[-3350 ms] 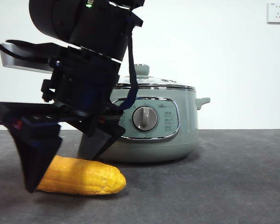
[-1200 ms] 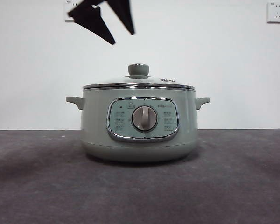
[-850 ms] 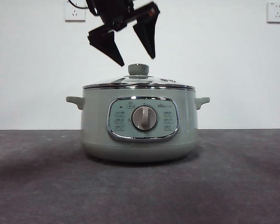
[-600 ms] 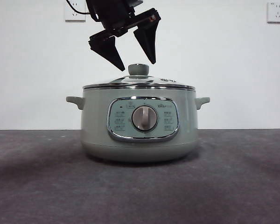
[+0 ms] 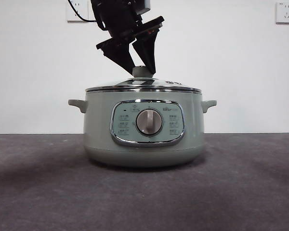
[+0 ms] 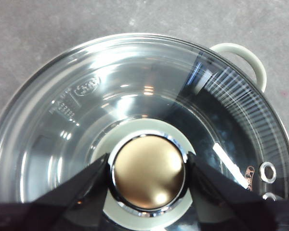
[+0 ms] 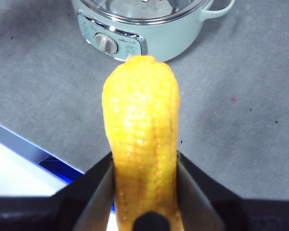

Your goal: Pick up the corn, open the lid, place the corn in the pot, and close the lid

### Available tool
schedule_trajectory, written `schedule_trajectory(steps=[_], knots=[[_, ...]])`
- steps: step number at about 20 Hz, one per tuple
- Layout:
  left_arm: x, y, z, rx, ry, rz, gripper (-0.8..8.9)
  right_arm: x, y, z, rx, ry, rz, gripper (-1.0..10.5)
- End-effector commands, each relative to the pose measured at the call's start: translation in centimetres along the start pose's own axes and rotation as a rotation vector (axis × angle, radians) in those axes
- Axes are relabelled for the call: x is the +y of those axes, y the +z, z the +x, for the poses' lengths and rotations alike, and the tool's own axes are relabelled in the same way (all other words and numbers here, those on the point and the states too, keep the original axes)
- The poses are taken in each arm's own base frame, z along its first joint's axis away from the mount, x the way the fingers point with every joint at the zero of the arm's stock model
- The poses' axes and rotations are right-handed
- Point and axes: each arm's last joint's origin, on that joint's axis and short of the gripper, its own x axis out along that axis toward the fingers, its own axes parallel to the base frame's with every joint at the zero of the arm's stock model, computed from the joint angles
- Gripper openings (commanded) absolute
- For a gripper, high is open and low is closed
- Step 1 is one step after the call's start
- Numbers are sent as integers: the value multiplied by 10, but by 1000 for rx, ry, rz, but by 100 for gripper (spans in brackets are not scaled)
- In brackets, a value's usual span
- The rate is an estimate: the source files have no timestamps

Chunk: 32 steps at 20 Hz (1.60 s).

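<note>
The pale green pot (image 5: 144, 144) stands mid-table with the glass lid (image 5: 144, 85) on it. My left gripper (image 5: 142, 71) comes down from above, its jaws pressed against both sides of the lid's knob (image 5: 143, 73). In the left wrist view the two black jaws flank the shiny-topped knob (image 6: 148, 174), and my left gripper (image 6: 148, 168) is shut on it over the glass lid (image 6: 135, 86). My right gripper (image 7: 144, 163) is shut on the yellow corn (image 7: 142, 125), held high in front of the pot (image 7: 173, 38). The corn is out of the front view.
The dark grey tabletop (image 5: 231, 192) stretches around the pot. A white wall with a socket (image 5: 285, 12) stands behind. Below the corn, a blue-edged white strip (image 7: 33, 163) runs along the table's edge. The pot's side handle (image 6: 241, 53) sticks out past the lid.
My left gripper has come down over the lid and its jaws have narrowed onto the knob. The corn, earlier on the table, has been lifted out of the front view.
</note>
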Motion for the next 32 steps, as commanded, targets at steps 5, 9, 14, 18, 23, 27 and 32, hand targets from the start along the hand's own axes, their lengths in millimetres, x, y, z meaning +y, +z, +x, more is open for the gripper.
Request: schedule_trajectory(steps=[5, 9, 14, 18, 23, 27, 32], knots=[[-1, 1, 2, -6, -3, 8, -9, 0, -2, 1, 20, -9, 1, -9], [2, 5, -17, -67, 11, 6, -9, 6, 6, 8, -1, -10, 35, -9], [15, 7, -45, -126, 42, -6, -9, 17, 26, 28, -32, -14, 65, -9], [33, 5, -71, -168, 83, -37, -9, 15, 42, 50, -17, -14, 121, -9], [64, -4, -103, -194, 157, -97, -9, 3, 79, 103, -22, 113, 165, -9], [94, -17, -126, -196, 228, -147, -9, -9, 116, 153, 16, 115, 190, -9], [131, -34, -150, -208, 318, -228, -9, -12, 176, 216, 37, 130, 167, -10]])
